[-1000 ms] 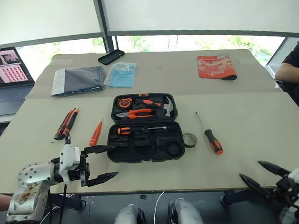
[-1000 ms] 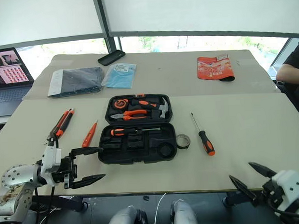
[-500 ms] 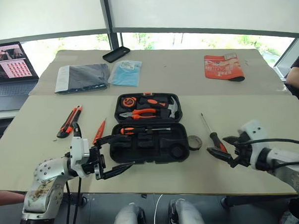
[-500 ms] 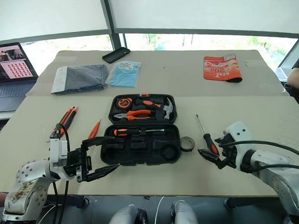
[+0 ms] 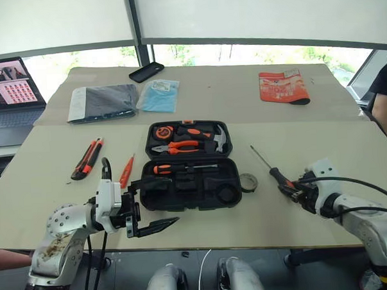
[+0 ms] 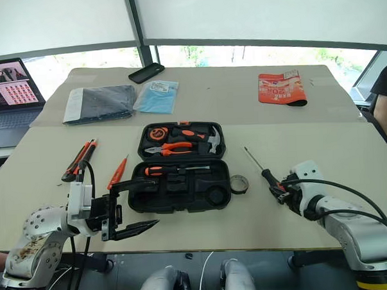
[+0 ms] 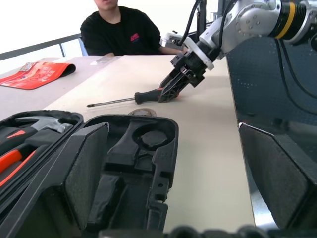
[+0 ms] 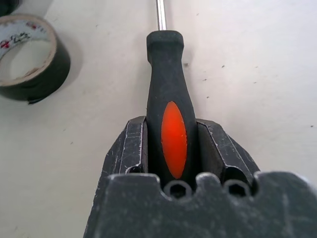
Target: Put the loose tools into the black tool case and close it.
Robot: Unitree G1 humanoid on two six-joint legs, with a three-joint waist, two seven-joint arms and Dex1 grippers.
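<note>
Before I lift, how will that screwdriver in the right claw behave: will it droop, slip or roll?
Probably stiff: the screwdriver has a solid handle and straight metal shaft. The right claw grips near the handle's end, so the shaft end may sag down. The rounded handle could roll on the table if released.

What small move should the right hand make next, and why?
Probably lift the screwdriver off the table: the right hand is shut on its handle while it lies flat beside the tape roll, and the open black tool case has empty slots.
</note>
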